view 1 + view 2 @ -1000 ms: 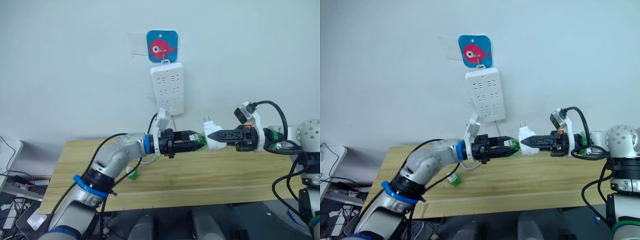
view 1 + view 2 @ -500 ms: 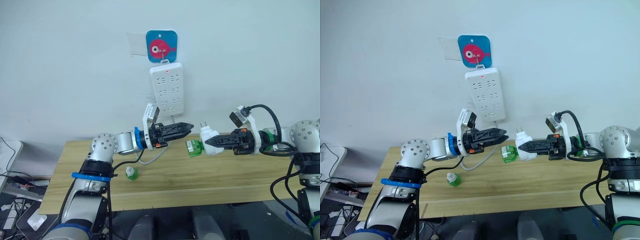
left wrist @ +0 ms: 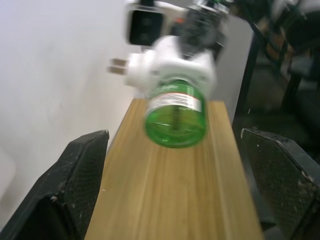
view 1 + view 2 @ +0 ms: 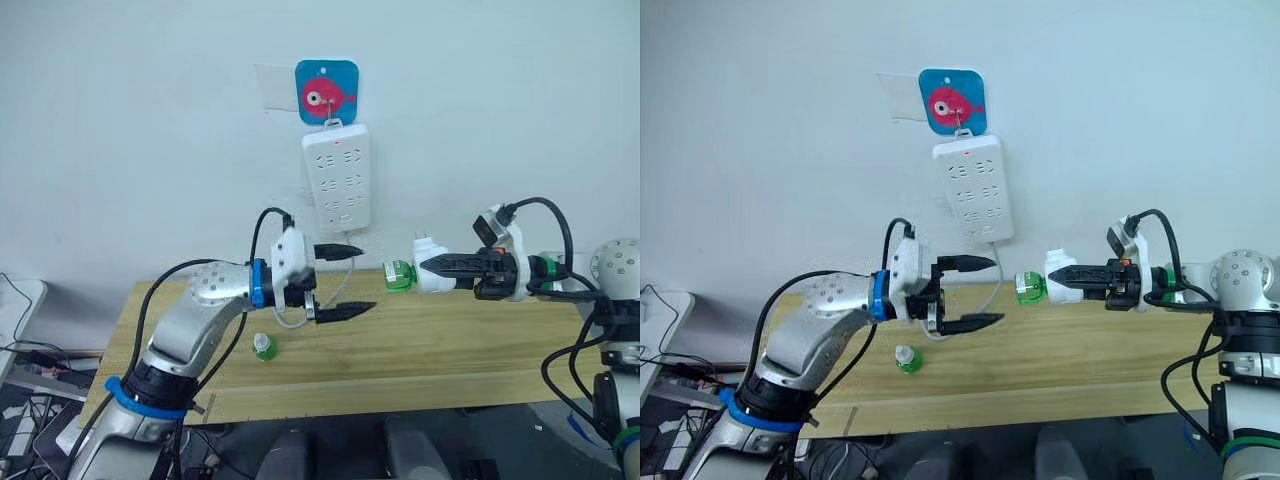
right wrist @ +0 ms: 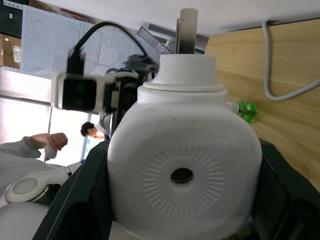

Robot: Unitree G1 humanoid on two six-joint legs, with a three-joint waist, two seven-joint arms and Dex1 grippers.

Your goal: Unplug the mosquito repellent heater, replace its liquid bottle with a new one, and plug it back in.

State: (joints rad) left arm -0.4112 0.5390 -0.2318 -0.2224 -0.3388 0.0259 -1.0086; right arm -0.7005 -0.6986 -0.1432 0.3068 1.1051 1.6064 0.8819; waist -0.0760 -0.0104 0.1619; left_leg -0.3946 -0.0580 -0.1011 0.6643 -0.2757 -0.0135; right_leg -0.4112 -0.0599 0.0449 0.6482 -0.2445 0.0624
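My right gripper [image 4: 437, 270] is shut on the white mosquito repellent heater [image 4: 432, 273], held level above the table with its plug prongs up. A green liquid bottle [image 4: 398, 277] sticks out of the heater toward my left gripper [image 4: 350, 281]. That gripper is open wide, one finger above the other, a short gap from the bottle. In the left wrist view the bottle [image 3: 176, 115] and heater [image 3: 170, 60] hang ahead between the fingers [image 3: 82, 185]. The right wrist view shows the heater [image 5: 182, 175] close up. A small green bottle with a white cap [image 4: 262, 347], the new one, stands on the table.
A white power strip [image 4: 337, 187] hangs on the wall under a blue fish tag [image 4: 326, 92]; its cable [image 4: 292, 322] drops to the wooden table [image 4: 450, 340]. Clutter lies on the floor to the left [image 4: 20, 370].
My left gripper let go of the bottle in the heater, drew back to the left and opened wide. The right gripper levelled the heater and still holds it.
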